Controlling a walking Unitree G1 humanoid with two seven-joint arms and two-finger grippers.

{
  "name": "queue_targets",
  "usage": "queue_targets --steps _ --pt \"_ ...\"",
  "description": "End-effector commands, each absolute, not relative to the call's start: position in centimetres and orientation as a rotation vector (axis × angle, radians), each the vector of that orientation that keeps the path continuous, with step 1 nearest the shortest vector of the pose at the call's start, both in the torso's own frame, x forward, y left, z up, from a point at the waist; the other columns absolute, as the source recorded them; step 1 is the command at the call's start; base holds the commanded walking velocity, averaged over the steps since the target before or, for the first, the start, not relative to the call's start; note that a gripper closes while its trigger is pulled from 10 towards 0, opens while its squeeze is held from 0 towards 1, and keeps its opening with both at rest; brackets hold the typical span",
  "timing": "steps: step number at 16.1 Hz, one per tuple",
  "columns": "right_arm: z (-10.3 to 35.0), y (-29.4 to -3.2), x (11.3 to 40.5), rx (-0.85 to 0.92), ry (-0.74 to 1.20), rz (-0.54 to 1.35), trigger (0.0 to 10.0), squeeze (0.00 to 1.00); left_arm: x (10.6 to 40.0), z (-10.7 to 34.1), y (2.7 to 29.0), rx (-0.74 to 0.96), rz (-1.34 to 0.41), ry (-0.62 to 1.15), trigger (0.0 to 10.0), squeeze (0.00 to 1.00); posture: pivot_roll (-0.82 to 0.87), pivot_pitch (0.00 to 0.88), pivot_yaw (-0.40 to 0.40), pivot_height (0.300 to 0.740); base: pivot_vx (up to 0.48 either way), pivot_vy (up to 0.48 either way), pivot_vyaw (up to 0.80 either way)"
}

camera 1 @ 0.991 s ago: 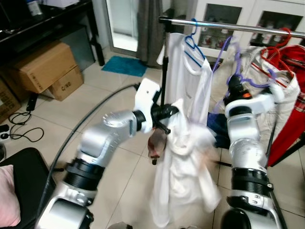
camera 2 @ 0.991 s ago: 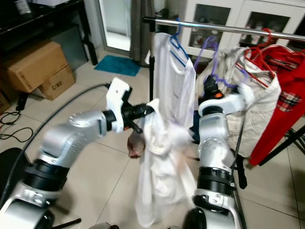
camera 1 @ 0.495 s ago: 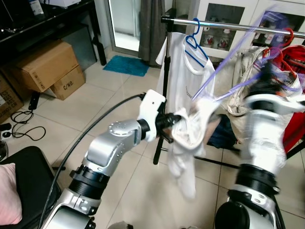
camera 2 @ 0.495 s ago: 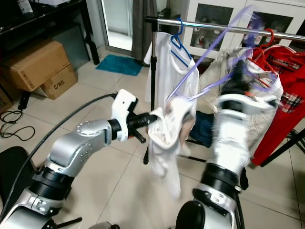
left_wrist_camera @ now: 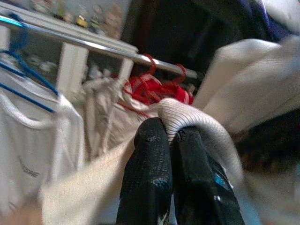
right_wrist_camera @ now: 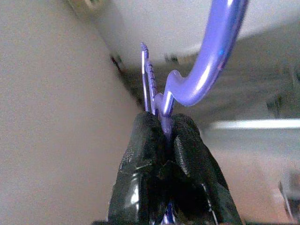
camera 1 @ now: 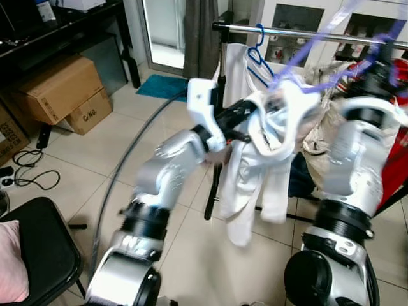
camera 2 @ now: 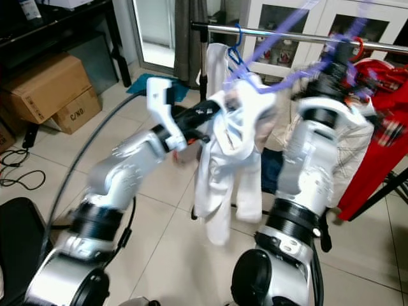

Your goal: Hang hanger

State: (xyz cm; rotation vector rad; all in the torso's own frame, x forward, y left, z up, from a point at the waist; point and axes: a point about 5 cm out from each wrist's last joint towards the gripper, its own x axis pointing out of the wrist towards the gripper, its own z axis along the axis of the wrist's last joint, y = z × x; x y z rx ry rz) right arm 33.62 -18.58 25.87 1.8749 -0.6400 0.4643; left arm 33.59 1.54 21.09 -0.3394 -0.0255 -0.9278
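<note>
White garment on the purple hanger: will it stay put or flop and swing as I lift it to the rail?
Likely floppy: the white garment sags in loose folds below the purple hanger. It looks light, so it will probably swing. The left gripper pinches only a fold, so the cloth may slide, while the right gripper clamps the hanger near its hook.
</note>
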Motion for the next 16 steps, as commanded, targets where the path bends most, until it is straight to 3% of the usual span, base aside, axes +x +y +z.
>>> queue_targets --steps 1,3,5,7,8,9,13,16 --pt "27.6 -13.0 34.5 1.942 -0.520 0.578 0.0 0.00 34.0 22.2 0.7 -0.288 -0.932 -0.074 0.0 0.00 -0.07 0.000 0.041 0.740 0.000 0.000 0.00" --pt "27.4 -11.9 35.1 1.878 -0.440 0.507 0.0 0.00 35.0 24.6 0.6 -0.330 -0.862 -0.179 0.0 0.00 -0.07 0.000 0.039 0.740 0.000 0.000 0.00" --pt "27.0 -11.9 35.2 1.887 -0.418 0.462 0.0 0.00 34.7 21.7 -1.1 -0.103 -0.936 -0.050 0.0 0.00 -0.06 0.000 0.034 0.740 0.000 0.000 0.00" --pt "27.2 -11.8 35.1 1.895 -0.430 0.477 0.0 0.00 34.3 18.5 -1.5 -0.011 -0.942 0.079 0.0 0.00 -0.07 0.000 0.041 0.740 0.000 0.000 0.00" --pt "27.6 -12.8 35.1 1.915 -0.479 0.446 0.0 0.00 34.1 17.1 -1.3 -0.006 -0.951 0.139 0.0 0.00 -0.08 0.000 0.046 0.740 0.000 0.000 0.00" --pt "27.5 -15.4 35.3 1.970 -0.561 0.344 0.0 0.00 33.3 15.9 -0.3 0.015 -1.017 0.180 0.0 0.00 -0.08 0.000 0.046 0.740 0.000 0.000 0.00" --pt "27.5 -18.1 35.0 1.928 -0.640 0.285 0.0 0.00 32.4 13.3 2.0 0.048 -1.003 0.249 0.0 0.00 -0.08 0.000 0.049 0.740 0.000 0.000 0.00" --pt "28.4 -19.1 34.6 1.742 -0.669 0.277 0.0 0.00 32.7 14.3 2.7 0.014 -0.940 0.158 0.0 0.00 -0.07 0.000 0.040 0.740 0.000 0.000 0.00"
